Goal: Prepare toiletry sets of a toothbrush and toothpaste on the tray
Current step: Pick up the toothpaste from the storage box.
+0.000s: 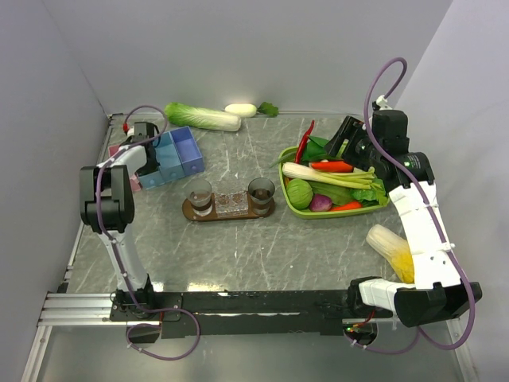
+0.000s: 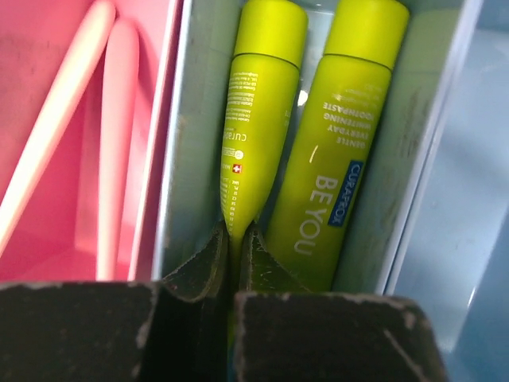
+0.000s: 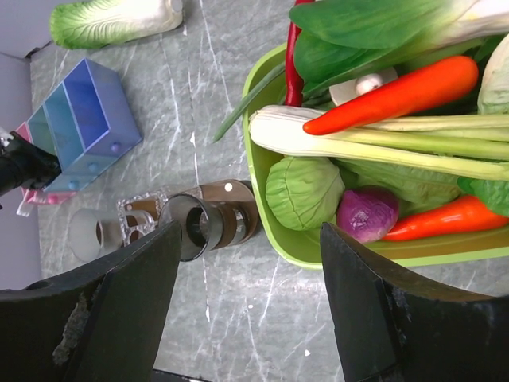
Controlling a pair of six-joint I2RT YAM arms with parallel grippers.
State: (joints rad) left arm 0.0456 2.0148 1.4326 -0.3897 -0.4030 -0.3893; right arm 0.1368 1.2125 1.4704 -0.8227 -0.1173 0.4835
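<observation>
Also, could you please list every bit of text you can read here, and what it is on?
"BE YOU": large letters on the right toothpaste tube.
"CURAPROX": blue label, same tube.
"GENTLE EVERYDAY WHITENING TOOTHPASTE": small print, same tube.
"CURAP": cut off, on the left toothpaste tube; its fine print is too small to read.
Other views: none.

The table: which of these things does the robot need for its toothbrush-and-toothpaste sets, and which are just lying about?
For the job: tray; toothpaste tube, pinched by the left gripper; toothbrushes.
Just lying about: vegetable basket; cabbage at the back; white radish; cabbage by the right arm.
</observation>
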